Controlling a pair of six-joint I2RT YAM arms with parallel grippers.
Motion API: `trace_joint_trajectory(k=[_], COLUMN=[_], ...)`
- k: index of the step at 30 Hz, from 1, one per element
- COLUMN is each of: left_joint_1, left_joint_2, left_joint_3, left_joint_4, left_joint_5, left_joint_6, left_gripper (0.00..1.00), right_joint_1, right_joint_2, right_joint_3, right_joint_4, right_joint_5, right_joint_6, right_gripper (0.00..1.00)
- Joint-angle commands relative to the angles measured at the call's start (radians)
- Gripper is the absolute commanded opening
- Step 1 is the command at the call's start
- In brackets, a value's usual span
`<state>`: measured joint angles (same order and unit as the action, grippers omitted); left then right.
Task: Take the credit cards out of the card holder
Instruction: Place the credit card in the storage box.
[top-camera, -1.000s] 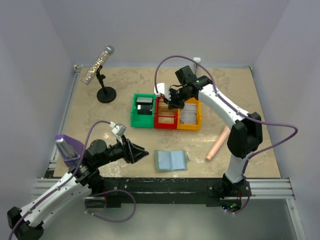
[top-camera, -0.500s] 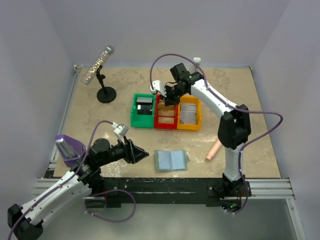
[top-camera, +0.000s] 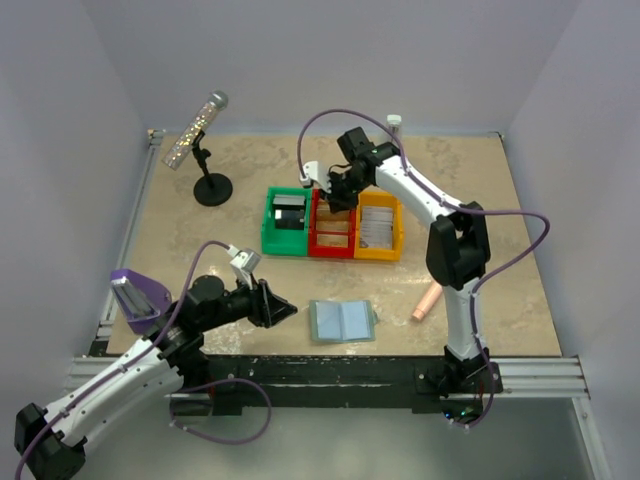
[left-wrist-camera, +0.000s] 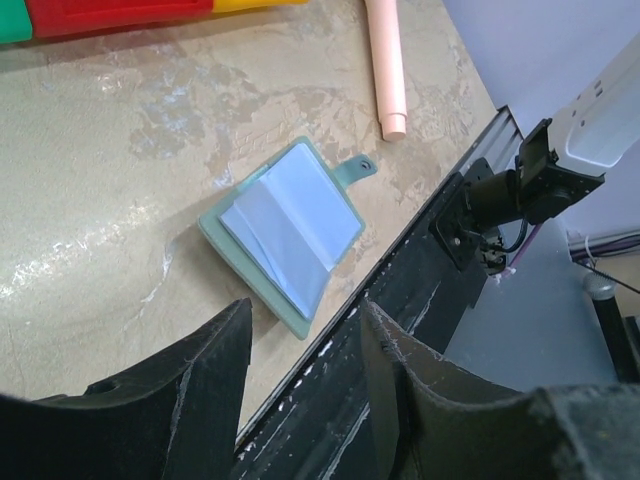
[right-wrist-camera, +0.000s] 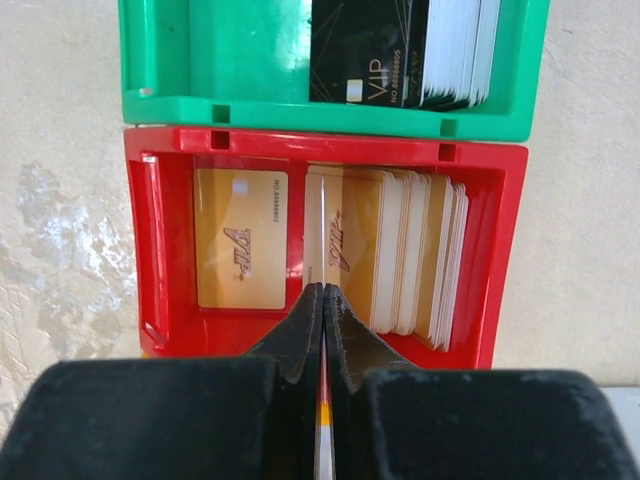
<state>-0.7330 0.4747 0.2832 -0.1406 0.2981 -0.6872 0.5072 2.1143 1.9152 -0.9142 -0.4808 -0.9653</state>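
**Card holder** (left-wrist-camera: 290, 230): one. It lies open and flat on the table, well apart from the red bin (right-wrist-camera: 500, 250), on the side toward the arm bases. Both clear pockets look pale and bare. Whether a card hides inside cannot be told.

**Credit cards** (right-wrist-camera: 410, 250): sorted by colour.
- In the red bin: one flat gold card (right-wrist-camera: 240, 240) on the floor, plus a standing row of gold ones packed too tightly to count.
- Directly above the red bin: one held card (right-wrist-camera: 325, 240), edge-on, pinched between the closed fingers of the right gripper (right-wrist-camera: 323, 295).
- In the green bin (right-wrist-camera: 330, 110), touching the red bin on one side: a black-faced stack (right-wrist-camera: 370, 50), number unreadable.
- In the yellow bin (top-camera: 378, 252), touching the red bin on the other side: whitish cards, number unreadable.

**Bins**: three.

**Left gripper** (left-wrist-camera: 305, 315): fingers parted and empty, hanging near the card holder, far from the red bin.

**Status, as judged**: emptying looks finished or nearly so. What is left is to set the held card into the red bin and check the pockets.

**Sundries**: one pink rod (left-wrist-camera: 385, 60) and one microphone stand (top-camera: 205, 160), both well apart from the red bin.
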Motion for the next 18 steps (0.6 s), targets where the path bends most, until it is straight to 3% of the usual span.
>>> trace_joint_trajectory(k=[1,18], left_joint_1=[0.006,0.007], left_joint_2=[0.01,0.038], left_joint_3=[0.034,0.027], left_joint_4=[0.012,0.033], left_joint_5=[-0.008,-0.002], left_joint_6=[0.015,0.009], left_gripper=[0.52,0.52], right_joint_1=[-0.016,-0.021], right_joint_2=[-0.017,0.001], right_joint_3=[0.038,0.028], right_joint_4=[-0.011,-0.034], right_joint_5=[0.038,0.085], right_joint_6=[-0.007,-0.055], right_gripper=[0.0,0.0])
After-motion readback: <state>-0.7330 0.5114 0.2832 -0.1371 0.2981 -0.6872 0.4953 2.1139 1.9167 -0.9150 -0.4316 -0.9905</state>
